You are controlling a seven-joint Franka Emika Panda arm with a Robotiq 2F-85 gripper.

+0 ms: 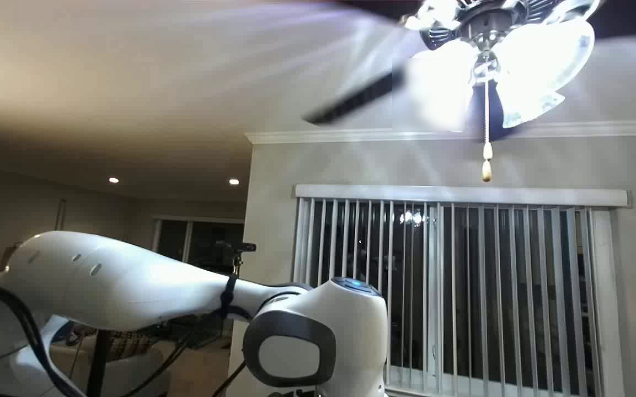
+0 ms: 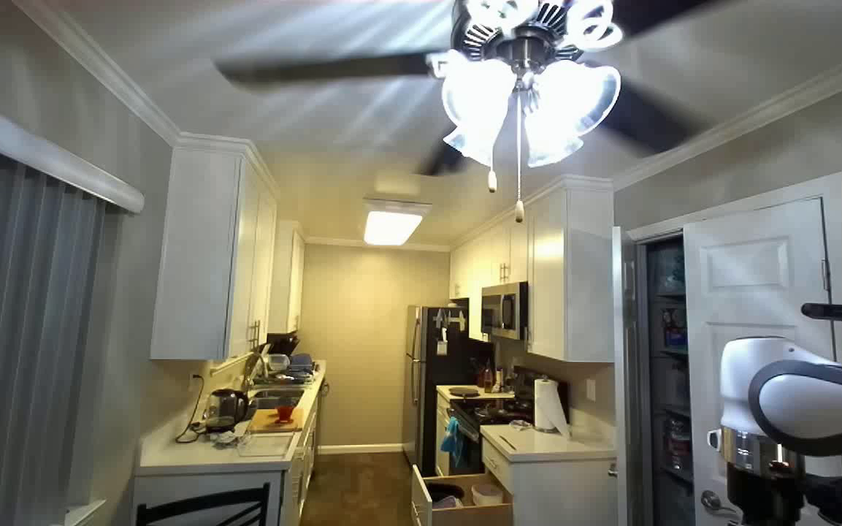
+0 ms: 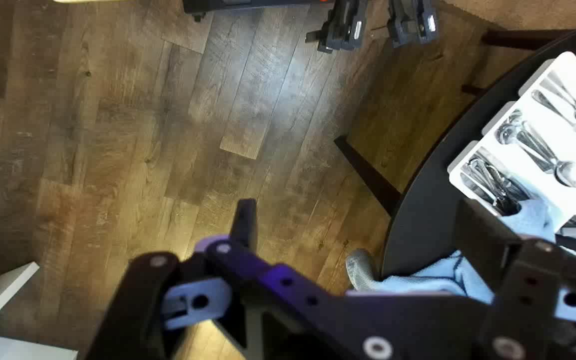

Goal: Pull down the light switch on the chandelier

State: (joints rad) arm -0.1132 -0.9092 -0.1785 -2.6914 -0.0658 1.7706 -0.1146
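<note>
The chandelier (image 1: 538,55) hangs from the ceiling at the upper right of an exterior view; it also shows at the top of an exterior view (image 2: 570,102). Its white shades are lit and its dark blades look blurred. The light switch (image 1: 487,171) is a thin pull chain with pale knobs, hanging straight below the hub; in an exterior view two chains hang at different heights, the lower knob (image 2: 519,211) nearest. My gripper (image 3: 362,227) is open with nothing between its fingers. It points down at the floor, well below and away from the chain. Its fingertips are out of both exterior views.
In the wrist view, a dark round table (image 3: 427,220) holds a white cutlery tray (image 3: 562,75) and a blue cloth (image 3: 432,280). Vertical blinds (image 1: 444,298) cover a window. A white door (image 2: 756,277) stands behind the arm. Kitchen cabinets (image 2: 201,256) and an open drawer (image 2: 464,515) are farther back.
</note>
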